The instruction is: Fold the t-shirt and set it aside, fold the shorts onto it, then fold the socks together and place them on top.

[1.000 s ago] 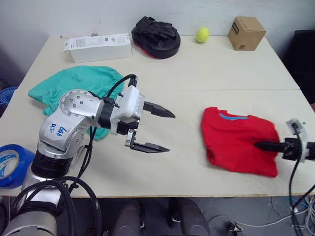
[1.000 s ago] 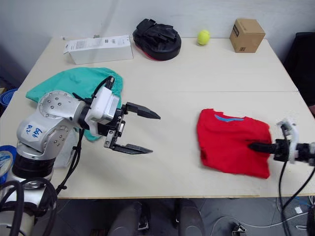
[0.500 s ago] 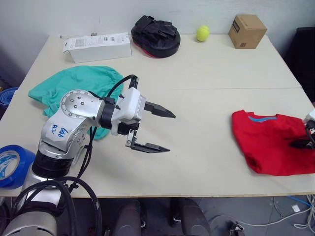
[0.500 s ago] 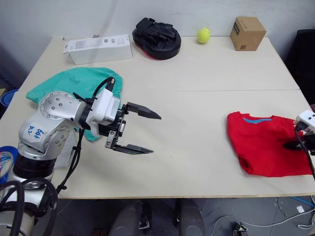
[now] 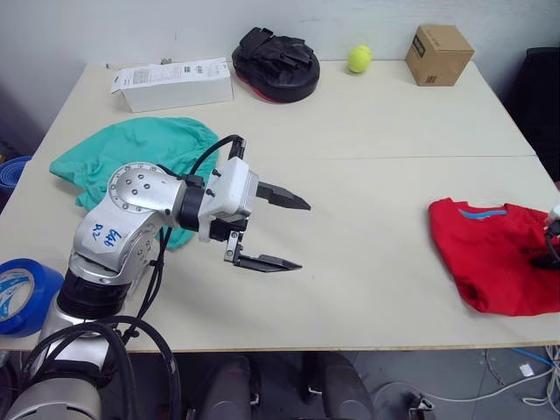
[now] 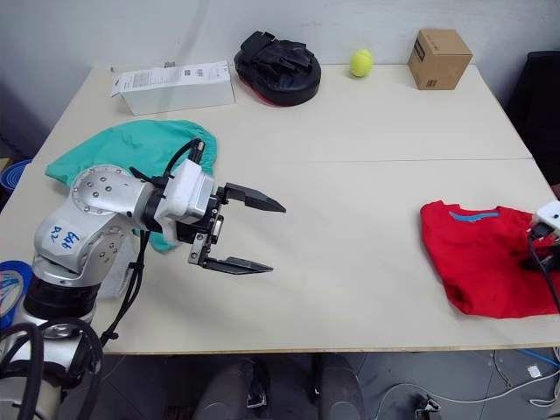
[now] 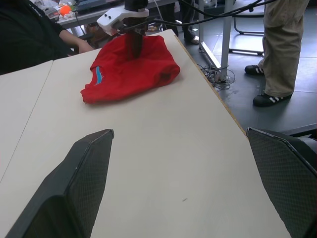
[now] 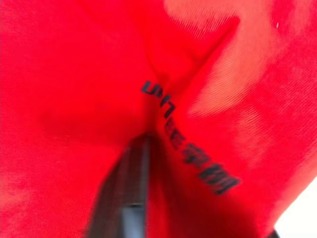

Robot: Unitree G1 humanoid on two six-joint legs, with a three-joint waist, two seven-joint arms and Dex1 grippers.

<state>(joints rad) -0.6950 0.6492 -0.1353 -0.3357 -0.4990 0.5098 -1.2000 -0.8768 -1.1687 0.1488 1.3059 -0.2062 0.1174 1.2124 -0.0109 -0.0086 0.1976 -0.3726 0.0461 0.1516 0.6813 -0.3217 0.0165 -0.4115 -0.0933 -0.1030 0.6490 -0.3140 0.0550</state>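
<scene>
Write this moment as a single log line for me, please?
step: set shirt aside | right gripper: opening on folded bright red cotton t-shirt near table's right edge | left gripper: open, idle | teal-green fabric shorts: unfolded

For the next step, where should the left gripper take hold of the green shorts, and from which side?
Grip the shorts at the bunched edge nearest the left gripper, probably coming down from above: the fabric lies crumpled and flat on the table, so a raised fold gives the open fingers something to pinch. The waistband cannot be made out.
</scene>
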